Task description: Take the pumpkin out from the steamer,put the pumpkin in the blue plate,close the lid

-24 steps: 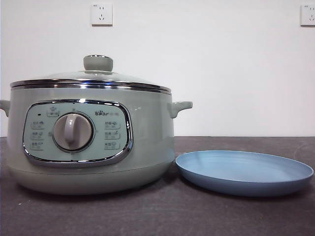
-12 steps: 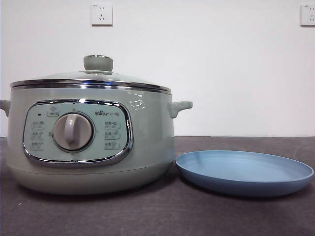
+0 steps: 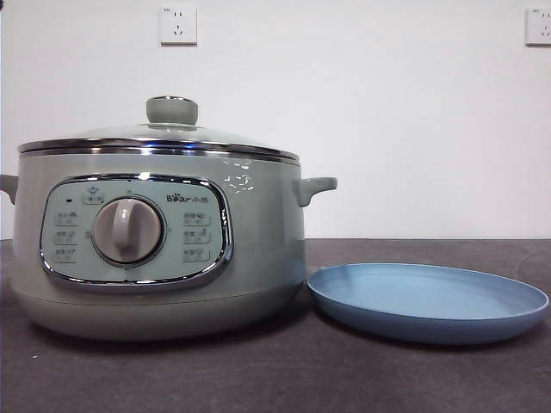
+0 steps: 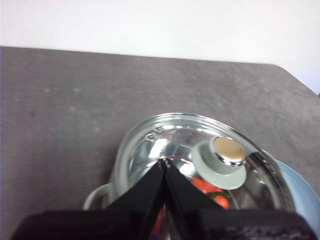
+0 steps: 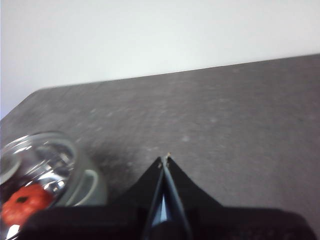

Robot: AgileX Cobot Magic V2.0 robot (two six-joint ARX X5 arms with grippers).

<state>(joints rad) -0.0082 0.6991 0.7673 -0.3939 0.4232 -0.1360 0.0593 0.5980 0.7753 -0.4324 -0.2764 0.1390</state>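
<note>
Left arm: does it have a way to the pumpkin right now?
Probably not. The lid sits closed on the steamer, and the pumpkin shows only through its glass. The left hand, shut, hangs above the lid beside the knob; the lid must come off first.

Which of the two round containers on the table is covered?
The steamer: a glass lid sits on it, while the blue plate beside it lies open and bare.

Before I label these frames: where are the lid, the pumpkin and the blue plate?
the lid [image 3: 171, 111]: front view, on its green knob.
the pumpkin [image 5: 22, 201]: right wrist view, orange body seen through glass.
the blue plate [image 3: 428, 297]: front view, on its inner surface.
</note>
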